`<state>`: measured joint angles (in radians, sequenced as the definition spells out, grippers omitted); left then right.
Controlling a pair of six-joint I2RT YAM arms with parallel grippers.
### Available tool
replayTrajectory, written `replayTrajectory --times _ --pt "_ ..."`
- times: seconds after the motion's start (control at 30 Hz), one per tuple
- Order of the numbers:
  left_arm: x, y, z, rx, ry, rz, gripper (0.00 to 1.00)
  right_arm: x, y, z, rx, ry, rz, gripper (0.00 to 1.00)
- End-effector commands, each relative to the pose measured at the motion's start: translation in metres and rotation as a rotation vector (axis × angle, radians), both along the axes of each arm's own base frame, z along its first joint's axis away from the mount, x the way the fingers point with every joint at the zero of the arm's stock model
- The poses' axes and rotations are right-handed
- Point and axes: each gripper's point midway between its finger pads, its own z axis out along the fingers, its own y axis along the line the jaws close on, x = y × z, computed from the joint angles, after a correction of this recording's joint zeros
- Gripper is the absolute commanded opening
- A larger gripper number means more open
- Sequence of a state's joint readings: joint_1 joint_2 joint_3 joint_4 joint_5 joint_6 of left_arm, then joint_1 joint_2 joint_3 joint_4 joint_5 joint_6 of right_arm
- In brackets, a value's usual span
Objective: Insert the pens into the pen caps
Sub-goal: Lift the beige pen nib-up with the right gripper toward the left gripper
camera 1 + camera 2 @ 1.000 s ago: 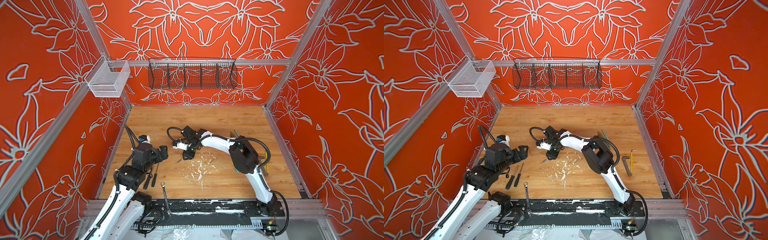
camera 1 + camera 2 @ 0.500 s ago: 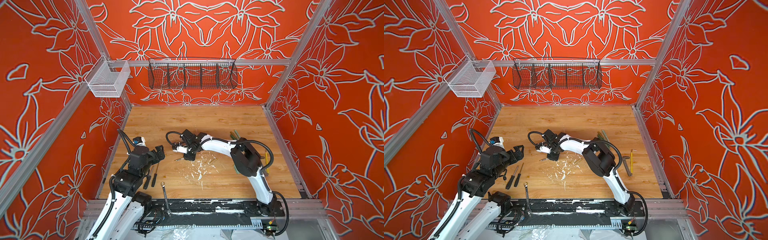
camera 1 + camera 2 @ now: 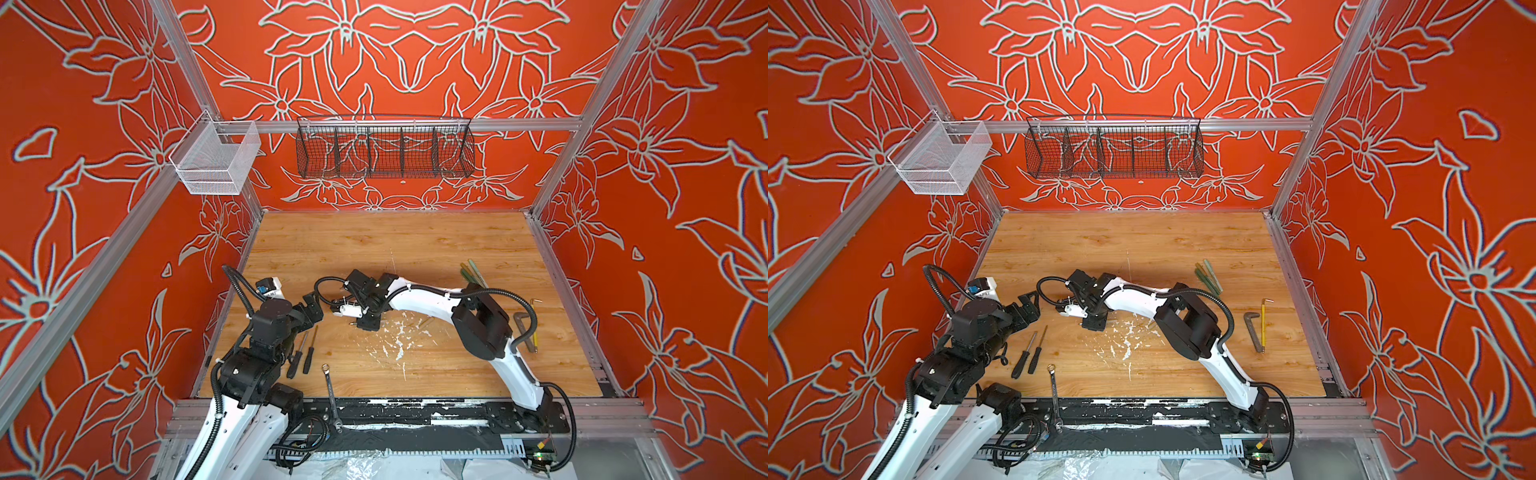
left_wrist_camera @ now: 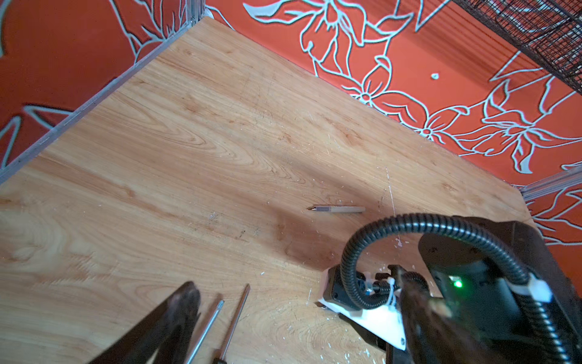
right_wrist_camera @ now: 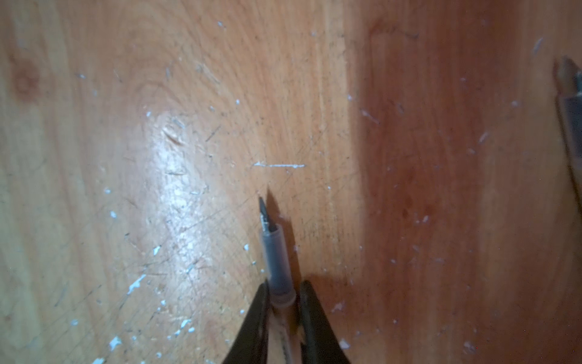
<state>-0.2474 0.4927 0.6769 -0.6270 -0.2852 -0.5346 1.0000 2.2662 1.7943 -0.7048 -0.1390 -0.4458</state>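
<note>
Well, on the left, my left end effector (image 3: 312,307) hangs over the worktop (image 3: 374,241) with its fingers spread wide, holding nothing. Just on its near side lie two black-handled screwdrivers (image 3: 301,355). Past those, towards my base, is a long silver wrench (image 3: 331,388). None of them sits between my two end effectors.

To the right, my right end effector (image 5: 282,290) is low over the worktop, with its fingers pressed against the barrel of a pen (image 5: 275,258). The pointed tip sticks out ahead of the fingers, close to the wood.

I judge the pen light and stiff, but slim and smooth, so it may roll or twist in a narrow pinch. A hold on the barrel, well back from the tip, leaves the front free to enter a cap. A second pen (image 4: 338,209) lies flat beyond that end effector.

White paint flecks (image 3: 395,338) litter the wood just right of it. Farther right lie a cluster of green sticks (image 3: 471,274), likely more pens, and then two hex keys (image 3: 1252,332). I cannot pick out a cap with certainty.
</note>
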Motion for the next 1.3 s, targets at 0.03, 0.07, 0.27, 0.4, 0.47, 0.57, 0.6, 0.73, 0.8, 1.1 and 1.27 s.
replayTrajectory --times 0.03,0.07,0.27,0.4,0.47,0.57,0.6,0.73,0.8,1.1,1.27 --pt "0.002 0.002 0.014 0.019 -0.032 -0.004 0.97 -0.027 -0.044 -0.065 -0.234 0.112 -0.020 0.14" --pt "0.004 -0.002 0.014 0.016 -0.036 -0.027 0.97 -0.025 -0.044 -0.065 -0.230 0.113 -0.045 0.13" --pt "0.013 -0.027 0.015 -0.033 -0.054 -0.149 0.97 -0.005 -0.037 -0.049 -0.083 0.224 -0.265 0.08" --pt "0.019 -0.043 0.013 -0.065 -0.056 -0.226 0.97 0.013 -0.036 -0.029 0.085 0.298 -0.437 0.08" --pt "0.022 -0.052 0.014 -0.086 -0.070 -0.272 0.97 0.025 -0.039 -0.016 0.180 0.330 -0.530 0.08" --pt "0.027 -0.067 0.014 -0.124 -0.079 -0.342 0.97 0.046 -0.046 0.005 0.325 0.367 -0.654 0.08" --pt "0.029 -0.072 0.012 -0.135 -0.077 -0.363 0.97 0.050 -0.050 0.011 0.362 0.381 -0.688 0.08" --pt "0.035 -0.093 0.008 -0.191 -0.069 -0.463 0.97 0.075 -0.071 0.032 0.483 0.407 -0.860 0.08" --pt "0.037 -0.106 0.004 -0.232 -0.059 -0.519 0.97 0.083 -0.078 0.044 0.550 0.427 -0.916 0.08" --pt "0.045 -0.158 -0.017 -0.413 -0.016 -0.757 0.98 0.090 -0.087 0.114 0.785 0.456 -0.971 0.08" --pt "0.046 -0.180 -0.015 -0.439 -0.037 -0.857 1.00 0.094 -0.093 0.139 0.953 0.514 -1.042 0.08"
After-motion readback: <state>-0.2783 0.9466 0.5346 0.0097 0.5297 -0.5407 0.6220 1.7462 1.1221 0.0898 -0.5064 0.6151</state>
